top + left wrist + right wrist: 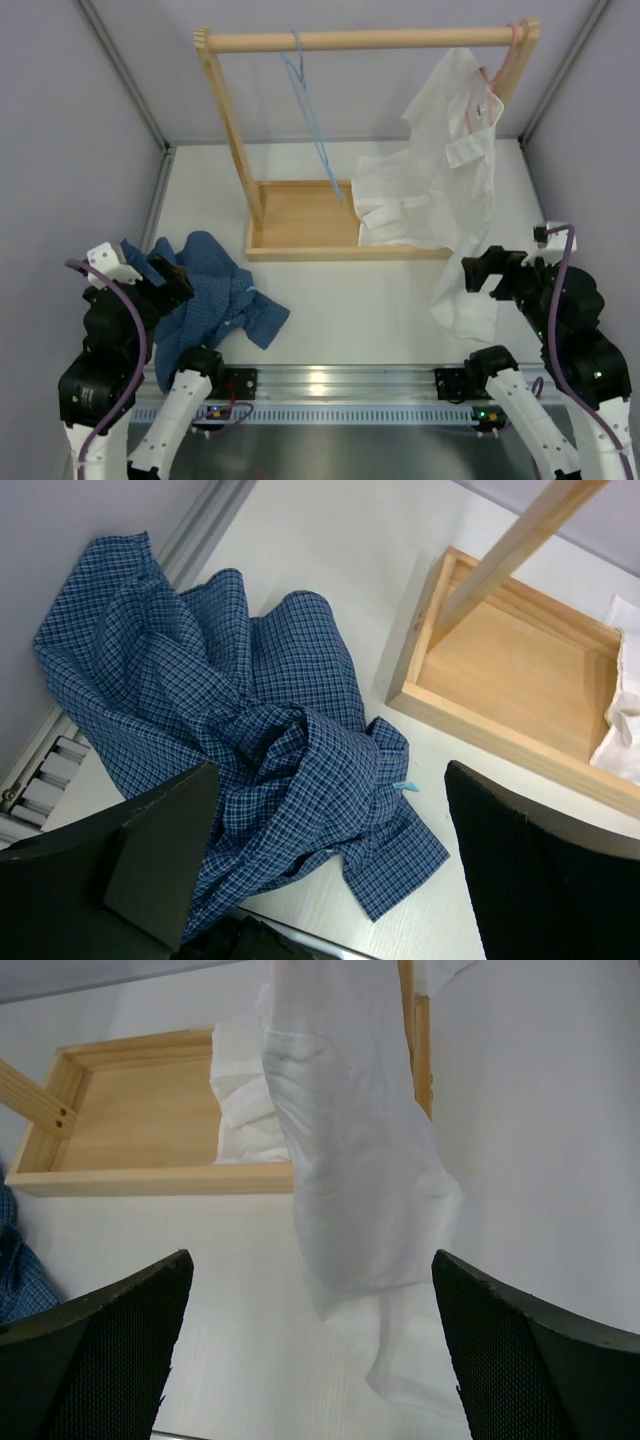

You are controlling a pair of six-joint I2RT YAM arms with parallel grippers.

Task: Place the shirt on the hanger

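Basically nothing done yet, as far as I can tell. Starting nearest the arms: the left hand (330, 810) is spread wide with nothing between its fingers, hovering right over the blue checked shirt (215, 300). The shirt is just a crumpled heap on the desk (340, 300) at the near left corner, with no visible collar or shoulder laid out to grab. Over on the other side, the right hand (310, 1280) is spread wide too. From its wrist view a white shirt (450, 190) dangles in front of it, but the fingers aren't pinching it. Further back sits the wooden rack (300, 215). The light-blue wire hanger (310, 110) hangs bare from its top rail (360, 40), well apart from the blue shirt. The white shirt is on a pink hanger (495, 75) at the right end of that rail. So everything's left, I'd say: grab the blue shirt, open it up, get hold of the hanger and work it into the shoulders.
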